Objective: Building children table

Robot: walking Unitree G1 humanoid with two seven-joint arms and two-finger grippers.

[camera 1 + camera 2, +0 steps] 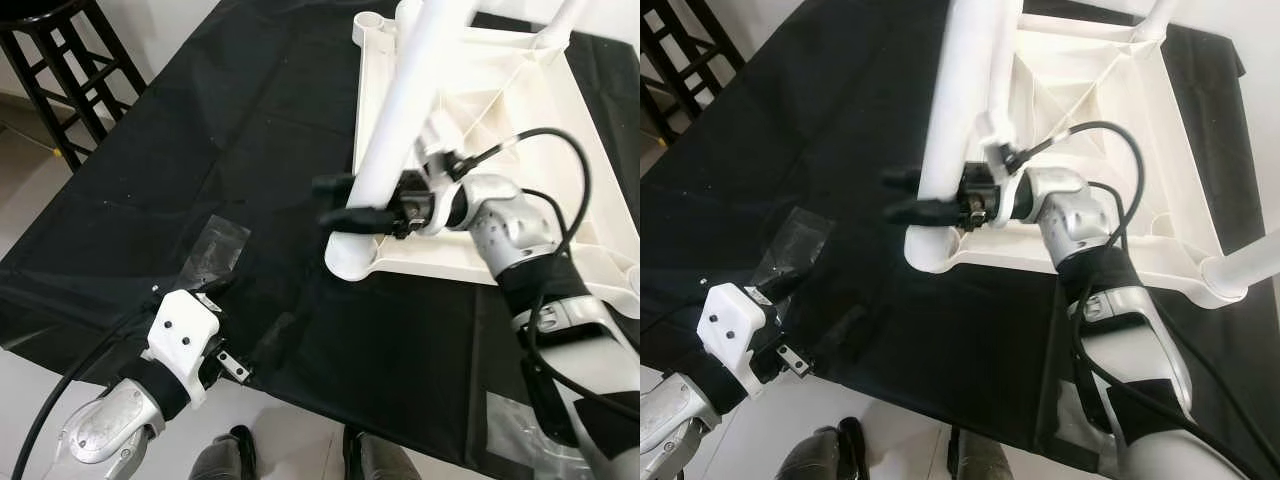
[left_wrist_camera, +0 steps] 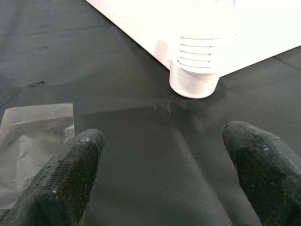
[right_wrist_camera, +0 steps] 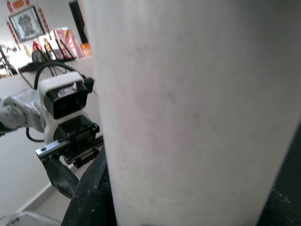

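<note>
The left gripper (image 2: 160, 174), fingers apart, hovers over the black cloth (image 1: 200, 170). The right gripper (image 1: 345, 200) clamps the white table leg (image 1: 405, 110) standing in the upturned tabletop's (image 1: 500, 130) corner socket; a slanted push could cross-thread it.

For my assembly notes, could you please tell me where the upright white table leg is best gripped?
Grip the table leg low on its round shaft, just above the corner socket, coming from the side as the right gripper does; the fingers straddle the smooth tube.
</note>
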